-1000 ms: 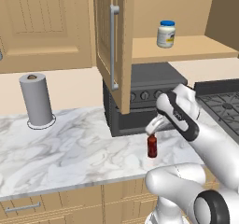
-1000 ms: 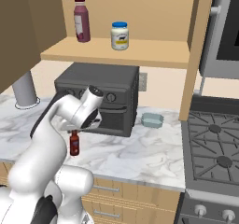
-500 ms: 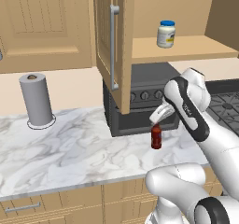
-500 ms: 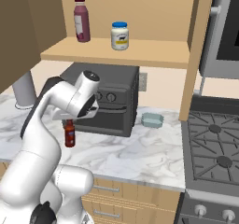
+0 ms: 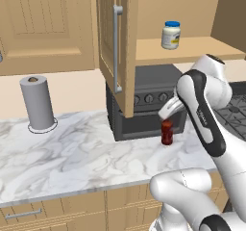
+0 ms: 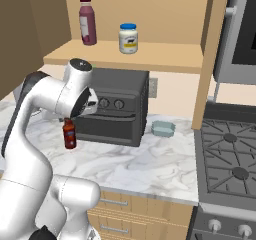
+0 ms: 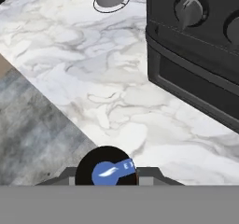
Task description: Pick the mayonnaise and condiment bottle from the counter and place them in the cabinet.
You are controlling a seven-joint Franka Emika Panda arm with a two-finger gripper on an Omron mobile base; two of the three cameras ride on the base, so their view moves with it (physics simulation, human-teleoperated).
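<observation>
Paper towel roll (image 5: pixel 37 103): far left of the end effector, upright on the desk (image 5: pixel 72 153), well apart from the work.
Cabinet door (image 5: pixel 115 42): swung open, up and left of the end effector, silver bar handle on its face; a possible snag on the way up.
Black oven (image 6: pixel 116 113): just behind the end effector, on the desk under the open shelf.
End effector (image 5: pixel 167 119): fingers together, clamped on the neck of the condiment bottle (image 5: pixel 166 132); black cap with blue mark at the bottom of the hand view (image 7: pixel 106 168).
Condiment bottle: upright, long axis vertical, hanging straight below the end effector; base looks slightly clear of the desk, though hard to be sure.
Mayonnaise (image 5: pixel 170 35): already on the cabinet shelf (image 6: pixel 150 59), above and a little right of the end effector, about midway back.
Purple bottle (image 6: pixel 87 21): on the same shelf, almost straight above the end effector in the right base view, left of the mayonnaise.
Key relation: target shelf lies straight up and slightly back from the end effector, above the oven top; free spot between the 2 shelf items or right of the mayonnaise.
Step, judged: bottle 2 of 2 in carry, lift to shelf height next.
</observation>
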